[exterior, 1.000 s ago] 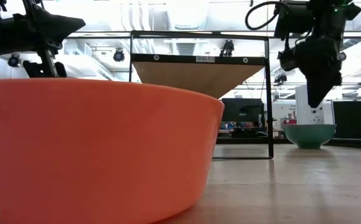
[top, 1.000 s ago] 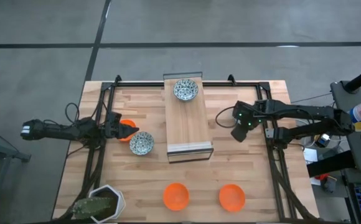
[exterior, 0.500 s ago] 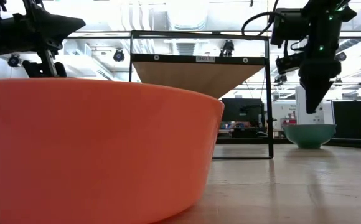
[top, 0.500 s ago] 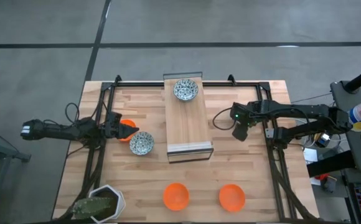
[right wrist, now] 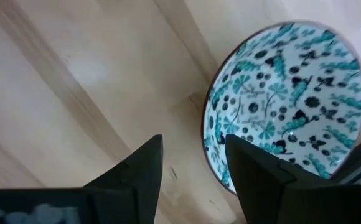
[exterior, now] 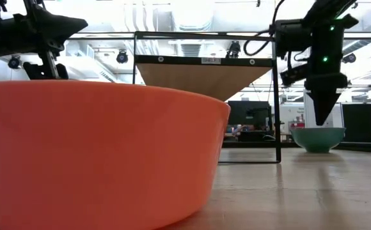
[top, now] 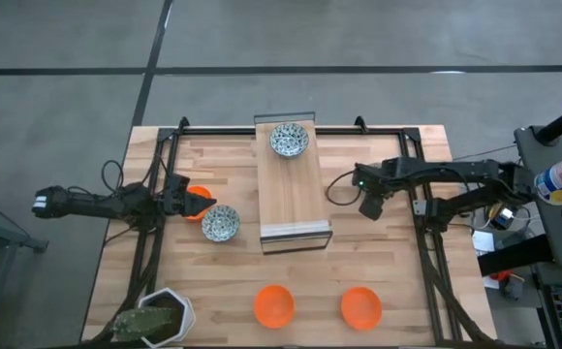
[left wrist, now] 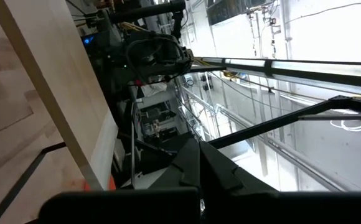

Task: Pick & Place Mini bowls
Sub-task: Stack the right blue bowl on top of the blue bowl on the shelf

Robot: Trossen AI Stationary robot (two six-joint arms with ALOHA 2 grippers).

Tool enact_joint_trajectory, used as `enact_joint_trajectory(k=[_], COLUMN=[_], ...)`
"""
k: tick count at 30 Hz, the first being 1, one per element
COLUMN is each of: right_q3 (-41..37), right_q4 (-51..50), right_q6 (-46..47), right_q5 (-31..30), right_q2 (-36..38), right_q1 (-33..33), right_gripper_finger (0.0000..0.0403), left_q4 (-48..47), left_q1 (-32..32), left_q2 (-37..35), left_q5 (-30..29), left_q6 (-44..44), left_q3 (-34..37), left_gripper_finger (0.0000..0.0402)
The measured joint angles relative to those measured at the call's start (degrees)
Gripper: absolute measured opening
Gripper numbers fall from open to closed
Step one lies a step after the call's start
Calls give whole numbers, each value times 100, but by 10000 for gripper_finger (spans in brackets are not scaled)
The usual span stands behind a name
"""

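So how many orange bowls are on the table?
3: two sit side by side at the table's near edge, and one is half hidden under the left hand beside a blue bowl.

We see a grey floor (top: 68, 58) with dark lines around the wooden table (top: 378, 262). Across the room, bright lights (exterior: 192, 13) shine on the ceiling, with dark screens (exterior: 249, 114) below.

Right arm: dark, six-joint, reaching in from the right edge of the desk toward its middle, wrist bent downward. Right gripper (top: 371, 206) points straight down, raised off the surface; its two dark fingers (right wrist: 140, 171) stand parted.

Left arm: dark, stretched level from the left edge. Left gripper (top: 202, 205) held high.
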State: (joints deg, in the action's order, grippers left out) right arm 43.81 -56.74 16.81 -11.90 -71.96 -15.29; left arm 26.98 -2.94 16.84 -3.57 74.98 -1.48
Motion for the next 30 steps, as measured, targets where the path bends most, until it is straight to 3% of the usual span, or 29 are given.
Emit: enact_joint_trajectory(k=[12, 23, 30], right_q3=[0, 12, 212], right_q4=[42, 66, -111], right_q6=[56, -60, -162], right_q5=[-168, -135, 36], right_q2=[-818, -945, -783], right_q1=[0, -2, -4], right_gripper_finger=[142, 19, 12], left_q4=[0, 0, 0], left_q1=[0, 2, 0], left_q2=[1, 0, 2], left_q5=[-9, -13, -17], left_q6=[7, 52, 52], left_q3=[-2, -2, 1], left_gripper_finger=[0, 0, 0])
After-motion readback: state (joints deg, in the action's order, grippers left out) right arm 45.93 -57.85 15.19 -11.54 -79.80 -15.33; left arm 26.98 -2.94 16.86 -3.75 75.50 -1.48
